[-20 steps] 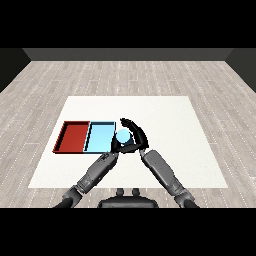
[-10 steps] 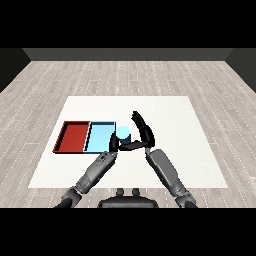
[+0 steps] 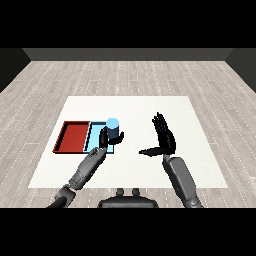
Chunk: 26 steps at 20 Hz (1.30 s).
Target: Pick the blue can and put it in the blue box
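Note:
The blue can (image 3: 113, 126) is held upright over the light blue tray (image 3: 95, 133), at its right side. My left hand (image 3: 103, 138) grips the can, fingers on its left side and thumb round its right, and hides the can's lower part. My right hand (image 3: 164, 138) hovers over the table to the right of the tray, well clear of the can. It is open, with straight fingers pointing away from me and the thumb sticking out to the left. It holds nothing.
The red tray (image 3: 75, 136) lies directly left of the light blue one, sharing a wall. Both sit on the left half of the white table (image 3: 150, 107), which is bordered by wooden floor.
My right hand has let go of the can to the right of the light blue tray and drawn away to the right, opening flat. The can is now in my left hand, over the tray's right edge. The left hand has shifted slightly left.

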Tool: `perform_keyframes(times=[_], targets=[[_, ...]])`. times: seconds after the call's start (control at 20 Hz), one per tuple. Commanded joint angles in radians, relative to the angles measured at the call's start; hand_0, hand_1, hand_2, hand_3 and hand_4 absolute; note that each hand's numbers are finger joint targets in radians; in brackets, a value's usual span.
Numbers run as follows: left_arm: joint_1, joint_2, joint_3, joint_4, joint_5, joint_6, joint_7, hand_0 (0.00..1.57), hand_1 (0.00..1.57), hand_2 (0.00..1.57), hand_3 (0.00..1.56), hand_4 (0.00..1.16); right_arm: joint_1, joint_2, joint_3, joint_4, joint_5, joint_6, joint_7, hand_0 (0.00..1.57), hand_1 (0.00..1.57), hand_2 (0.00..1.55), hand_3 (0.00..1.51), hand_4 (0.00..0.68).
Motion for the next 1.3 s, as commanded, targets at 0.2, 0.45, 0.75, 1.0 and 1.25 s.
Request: perform_keyframes(times=[0.2, 0.45, 0.75, 1.0, 1.25], targets=[[-0.091, 0.135, 0.127, 0.177, -0.021, 0.005, 0.115, 1.53, 1.53, 1.54, 1.49, 1.13, 0.167, -0.046, -0.079, -0.141, -0.026, 0.015, -0.043, 0.0, 0.0, 0.0, 0.0, 0.0], [-0.18, 0.177, 0.164, 0.43, -0.053, -0.068, 0.115, 1.57, 1.57, 1.55, 1.47, 1.07, 0.14, -0.009, -0.097, -0.035, -0.039, 0.035, -0.075, 0.0, 0.0, 0.0, 0.0, 0.0], [-0.255, 0.134, 0.139, 0.687, -0.124, -0.096, 0.129, 1.57, 1.57, 1.57, 1.49, 1.05, 0.042, 0.02, -0.131, 0.081, -0.048, 0.047, -0.103, 0.0, 0.0, 0.0, 0.0, 0.0], [-0.375, 0.056, 0.175, 0.849, -0.129, -0.043, 0.212, 1.57, 1.57, 1.57, 1.47, 0.98, -0.027, -0.01, -0.197, 0.131, -0.098, 0.056, -0.032, 0.0, 0.0, 0.0, 0.0, 0.0], [-0.324, 0.065, 0.236, 0.913, -0.091, -0.058, 0.167, 1.15, 1.15, 1.14, 1.06, 0.89, 0.03, -0.009, -0.208, 0.132, -0.088, 0.069, -0.079, 0.0, 0.0, 0.0, 0.0, 0.0]])
